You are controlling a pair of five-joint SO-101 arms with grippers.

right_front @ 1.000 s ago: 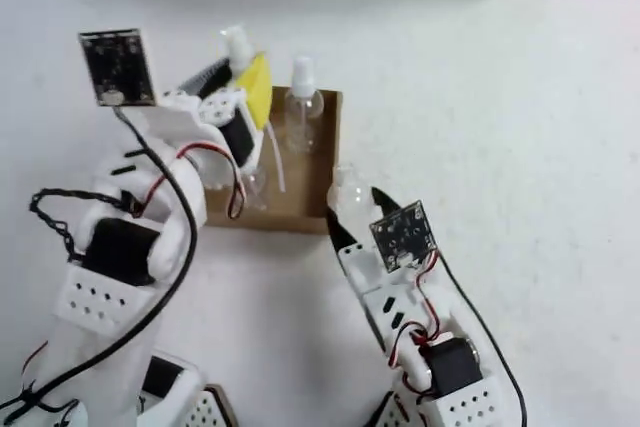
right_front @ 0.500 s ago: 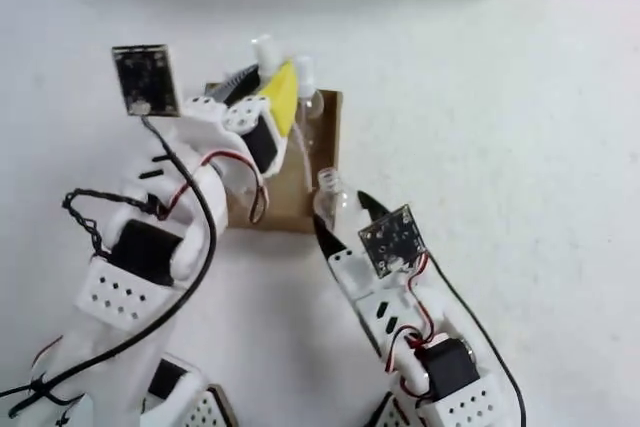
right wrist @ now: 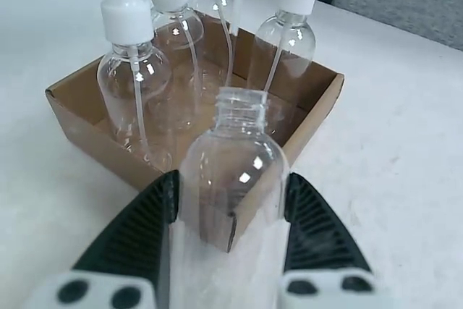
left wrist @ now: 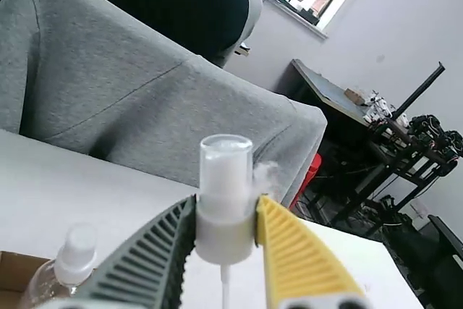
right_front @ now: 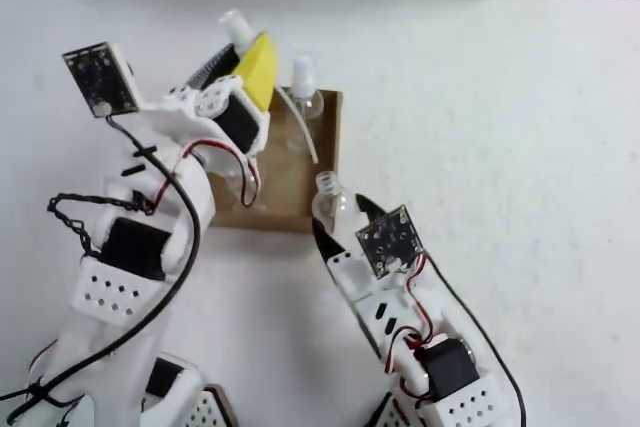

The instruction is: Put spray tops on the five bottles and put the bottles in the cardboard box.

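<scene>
The box (right_front: pixel 296 187) holds four capped bottles (right wrist: pixel 134 81); just beside its corner our right gripper (right wrist: pixel 231 204) (barely shifted) clamps the open bottle (right wrist: pixel 231 168). Our left gripper (left wrist: pixel 226 211), pinching the last spray top (left wrist: pixel 226 179), has swung back, so we still have capping ahead.

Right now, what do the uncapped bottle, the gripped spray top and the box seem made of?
Clear open-necked round bottle: probably glossy transparent plastic; sharp highlights, fully see-through.
White cylindrical spray top: smooth plastic, seemingly; the cap looks slightly translucent.
Shallow brown box: matte cardboard; dull brown walls, folded corners.
</scene>
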